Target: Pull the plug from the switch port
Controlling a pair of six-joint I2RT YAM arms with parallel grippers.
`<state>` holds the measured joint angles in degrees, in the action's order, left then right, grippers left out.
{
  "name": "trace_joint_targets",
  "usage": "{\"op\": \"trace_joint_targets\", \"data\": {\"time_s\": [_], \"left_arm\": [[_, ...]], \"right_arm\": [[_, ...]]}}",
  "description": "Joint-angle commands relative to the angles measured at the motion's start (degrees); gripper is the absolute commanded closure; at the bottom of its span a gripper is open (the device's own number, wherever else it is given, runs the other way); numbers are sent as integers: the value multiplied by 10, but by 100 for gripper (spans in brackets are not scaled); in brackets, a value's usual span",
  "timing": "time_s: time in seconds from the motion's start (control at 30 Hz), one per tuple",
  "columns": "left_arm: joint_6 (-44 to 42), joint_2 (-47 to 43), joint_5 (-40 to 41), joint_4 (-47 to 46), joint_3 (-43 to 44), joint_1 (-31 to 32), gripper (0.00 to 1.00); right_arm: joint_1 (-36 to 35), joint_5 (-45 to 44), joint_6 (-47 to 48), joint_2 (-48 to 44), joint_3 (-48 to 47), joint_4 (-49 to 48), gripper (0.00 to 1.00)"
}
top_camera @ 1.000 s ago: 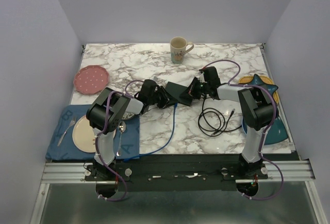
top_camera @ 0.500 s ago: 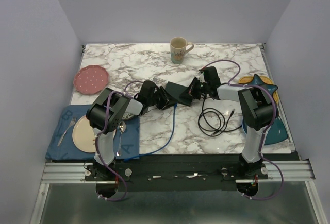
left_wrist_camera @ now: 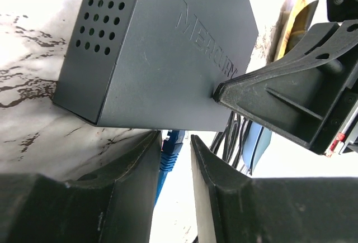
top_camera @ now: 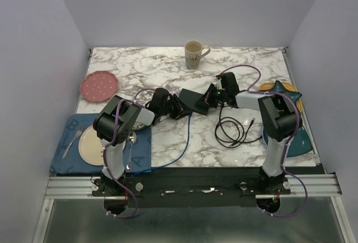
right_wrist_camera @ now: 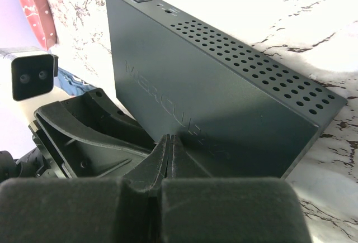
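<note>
Switch (top_camera: 193,100) sits flat mid-desk (top_camera: 246,64). Right gripper (right_wrist_camera: 169,142) is at the switch's right end, fingers together, tips pressed on its top face. Left gripper (left_wrist_camera: 176,142) is at the switch's left end, fingers apart, straddling the blue plug (left_wrist_camera: 172,149) with a sliver of gap on one side. Plug meets the switch edge, not out.

left hand (top_camera: 178,109) shifted very slightly beside switch (top_camera: 193,99), at blue plug (left_wrist_camera: 170,151).

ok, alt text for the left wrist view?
The left gripper has its two fingers either side of a blue plug that runs up into the near edge of a dark grey switch on the marble table. From the right, the shut right gripper touches the switch's top face.
</note>
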<state>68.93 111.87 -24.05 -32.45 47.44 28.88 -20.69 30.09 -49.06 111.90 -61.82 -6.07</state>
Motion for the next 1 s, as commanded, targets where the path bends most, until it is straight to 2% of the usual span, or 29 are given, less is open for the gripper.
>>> {"op": "trace_joint_targets", "data": {"time_s": [0.0, 0.63, 0.83, 0.97], "left_arm": [[3, 20, 6, 48, 16, 4, 59], [14, 17, 89, 140, 56, 29, 60], [10, 19, 86, 142, 54, 29, 76], [13, 28, 69, 121, 49, 29, 81]], "right_arm": [[-4, -35, 15, 21, 18, 33, 99], [-4, -34, 15, 24, 17, 31, 99], [-4, -34, 16, 24, 17, 30, 99], [-4, -35, 16, 24, 19, 30, 99]]}}
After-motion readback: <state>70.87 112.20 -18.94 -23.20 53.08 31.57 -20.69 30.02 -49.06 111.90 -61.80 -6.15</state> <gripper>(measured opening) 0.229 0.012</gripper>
